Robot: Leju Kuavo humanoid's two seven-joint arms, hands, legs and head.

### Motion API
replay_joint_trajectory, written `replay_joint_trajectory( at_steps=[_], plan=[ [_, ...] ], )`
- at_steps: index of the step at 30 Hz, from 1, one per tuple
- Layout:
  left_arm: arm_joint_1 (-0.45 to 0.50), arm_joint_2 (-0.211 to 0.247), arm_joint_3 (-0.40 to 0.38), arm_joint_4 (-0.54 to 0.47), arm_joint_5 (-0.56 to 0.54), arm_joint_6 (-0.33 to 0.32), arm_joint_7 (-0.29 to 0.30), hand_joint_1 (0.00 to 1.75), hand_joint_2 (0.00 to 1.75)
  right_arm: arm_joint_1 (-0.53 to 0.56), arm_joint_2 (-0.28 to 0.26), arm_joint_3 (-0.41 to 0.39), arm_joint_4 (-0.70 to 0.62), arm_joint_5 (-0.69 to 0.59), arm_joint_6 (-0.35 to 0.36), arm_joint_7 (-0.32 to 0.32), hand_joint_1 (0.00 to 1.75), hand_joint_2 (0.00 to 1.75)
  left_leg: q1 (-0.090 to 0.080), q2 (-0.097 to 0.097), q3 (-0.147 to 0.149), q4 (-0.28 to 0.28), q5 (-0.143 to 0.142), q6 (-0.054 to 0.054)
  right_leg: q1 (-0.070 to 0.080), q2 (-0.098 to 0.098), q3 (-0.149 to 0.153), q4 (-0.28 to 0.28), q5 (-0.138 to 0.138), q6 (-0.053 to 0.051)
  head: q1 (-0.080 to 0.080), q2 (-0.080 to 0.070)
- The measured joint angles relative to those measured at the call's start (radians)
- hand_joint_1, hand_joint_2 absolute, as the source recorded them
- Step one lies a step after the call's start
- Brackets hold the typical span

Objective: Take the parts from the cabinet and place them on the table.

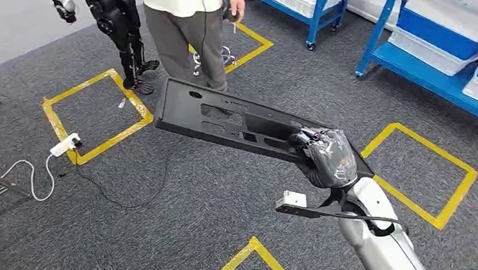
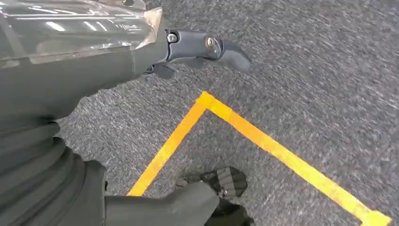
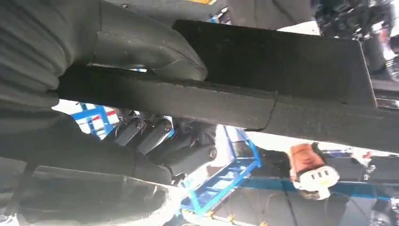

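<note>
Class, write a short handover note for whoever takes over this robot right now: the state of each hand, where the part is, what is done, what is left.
Right hand: grips one end of the long black panel, which is held out above the grey carpet, thumb on one face and fingers on the other.
Left hand: holds nothing, over the carpet beside a yellow tape line.
Done: a part is in hand.
Left: carry it to the table and set it down. A person stands ahead, near the panel's far end; blue shelving stands to the right.
</note>
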Motion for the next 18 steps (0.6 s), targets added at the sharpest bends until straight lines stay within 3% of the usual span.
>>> replay_joint_trajectory(
  at_steps=[1,2,3,4,6,7,8,10,11,12,13,16,18],
  plan=[
    [0.001,0.000,0.000,0.000,-0.001,0.000,0.000,0.00,1.75,-0.001,0.000,0.000,-0.001,0.000,0.000,0.000,1.69,1.75,0.002,-0.012,0.008,-0.014,0.008,0.010,0.007,-0.007,0.006,0.000,-0.003,0.008,-0.002,0.000],
    [0.004,-0.002,0.000,0.000,-0.001,0.000,0.001,0.00,1.75,-0.002,-0.002,-0.001,-0.001,0.000,0.000,0.002,1.69,1.75,0.009,-0.020,0.016,-0.023,0.015,0.017,0.001,0.035,-0.009,0.019,-0.016,0.011,0.002,0.000],
    [0.002,-0.002,0.000,0.000,-0.002,0.000,0.001,0.00,1.75,-0.002,-0.003,-0.001,-0.002,0.000,0.000,0.002,1.69,1.75,0.011,-0.030,0.016,-0.026,0.018,0.021,0.001,0.072,-0.024,0.065,-0.044,0.004,0.002,0.000],
    [-0.001,-0.002,0.000,0.000,-0.002,0.000,0.001,0.00,1.75,-0.003,-0.004,-0.001,-0.001,-0.001,0.000,0.002,1.69,1.75,0.011,-0.040,0.015,-0.025,0.020,0.025,-0.001,0.092,-0.056,0.138,-0.078,-0.003,0.005,0.000],
    [-0.001,-0.003,0.000,0.000,-0.002,0.000,0.001,0.00,1.75,0.003,-0.007,-0.001,0.000,0.000,0.000,0.002,1.69,1.75,0.011,-0.068,0.014,-0.025,0.020,0.026,-0.003,0.107,-0.135,0.296,-0.134,-0.004,0.007,0.000],
    [0.000,-0.003,0.000,0.000,-0.002,0.000,0.001,0.00,1.75,0.004,-0.008,-0.001,0.000,0.000,0.000,0.002,1.69,1.75,0.011,-0.084,0.014,-0.024,0.020,0.026,-0.003,0.110,-0.151,0.321,-0.134,0.004,0.008,0.000],
    [0.002,-0.003,0.000,0.000,-0.002,0.000,0.001,0.00,1.75,0.004,-0.009,-0.001,0.000,0.000,0.000,0.002,1.69,1.75,0.011,-0.097,0.015,-0.024,0.020,0.025,-0.003,0.111,-0.140,0.291,-0.114,0.012,0.006,0.000],
    [0.002,-0.004,0.000,0.000,-0.002,0.000,0.001,0.00,1.75,0.001,-0.010,-0.001,0.000,0.000,0.000,0.002,1.69,1.75,0.012,-0.125,0.016,-0.019,0.020,0.023,-0.009,0.120,-0.067,0.132,-0.040,0.031,0.007,0.000],
    [0.002,-0.004,0.000,0.000,-0.002,0.000,0.001,0.00,1.75,-0.001,-0.011,-0.001,0.000,0.000,0.000,0.002,1.69,1.75,0.013,-0.138,0.014,-0.014,0.017,0.019,-0.018,0.154,-0.026,0.042,-0.004,0.040,0.007,0.000],
    [0.001,-0.003,0.000,0.000,-0.002,0.000,0.001,0.00,1.75,-0.002,-0.013,-0.001,0.000,-0.002,0.001,0.002,1.69,1.75,0.006,-0.149,0.006,-0.004,0.013,0.011,-0.019,0.188,-0.017,0.018,-0.004,0.033,0.010,0.000],
    [0.002,-0.003,0.000,0.000,-0.002,0.000,0.001,0.00,1.75,-0.002,-0.011,0.000,0.000,-0.004,0.002,0.002,1.69,1.75,0.006,-0.158,0.001,-0.002,0.014,0.006,-0.016,0.169,-0.017,0.015,0.002,0.023,0.009,0.000],
    [0.006,-0.001,0.001,0.000,-0.002,0.000,0.001,0.00,1.75,-0.004,-0.006,0.001,0.000,-0.005,0.003,0.003,1.69,1.75,0.013,-0.180,-0.008,-0.006,0.021,-0.009,-0.014,0.145,-0.013,0.015,0.007,0.009,0.007,0.000],
    [0.003,0.000,0.001,0.000,-0.004,-0.002,0.016,0.00,1.75,-0.009,-0.002,0.001,-0.001,-0.006,0.003,0.006,1.69,1.75,0.008,-0.079,-0.029,0.047,-0.016,-0.020,-0.016,0.125,-0.008,0.010,0.009,-0.010,-0.002,0.000]
  ],
)
